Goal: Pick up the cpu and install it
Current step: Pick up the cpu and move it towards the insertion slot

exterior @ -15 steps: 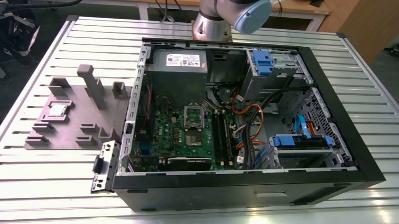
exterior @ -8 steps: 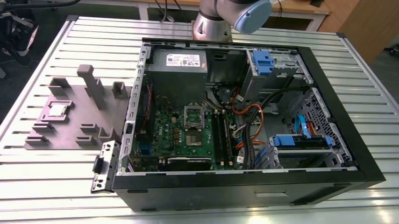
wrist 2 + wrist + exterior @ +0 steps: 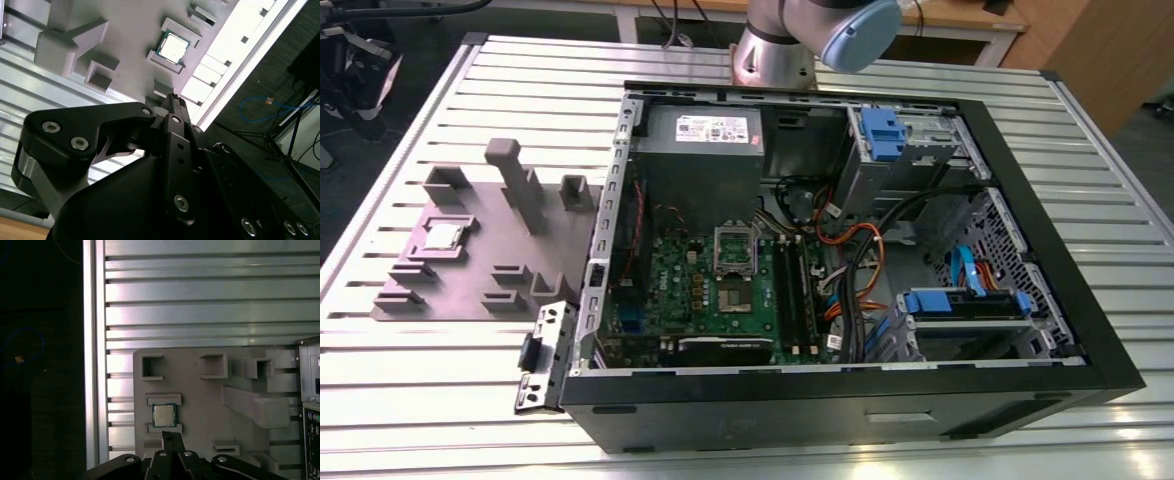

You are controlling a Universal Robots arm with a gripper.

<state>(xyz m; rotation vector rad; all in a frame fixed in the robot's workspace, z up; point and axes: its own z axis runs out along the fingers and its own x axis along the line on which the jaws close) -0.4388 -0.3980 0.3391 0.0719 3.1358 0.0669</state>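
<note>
First wrist view: your pincer (image 3: 172, 436) has its fingers pressed together, with nothing between them. The cpu (image 3: 163, 415) lies just ahead of the tips and lower than them, apart from them, not touched and not lifted.

- The cpu sits flat, metal top up, in a shallow seat on the grey fixture plate (image 3: 200, 405), with raised lips along two opposite edges. Judgement: the seat fixes the chip's spot and its squareness, so you can come down on it the same way each time.
- Second wrist view: same chip (image 3: 173, 46), again beyond the pincer tips (image 3: 173, 98); a clear gap between them.
- The fixture's other blocks and pockets stand off to the pincer's sides; the pockets I can see into are empty.
- Exterior view: the fixture (image 3: 454, 290) rests on the slatted worktop (image 3: 440, 400), just beside the computer case (image 3: 854, 400). The cpu (image 3: 444, 236) is near the fixture's side away from the case.
- The case lies on its side, open, with the green motherboard (image 3: 707, 290) facing up. Judgement: laid so for access from above.
- The socket (image 3: 735, 250) is well apart from the chip. Whether its frame stands open, I cannot tell.
- Install not yet begun.
</note>
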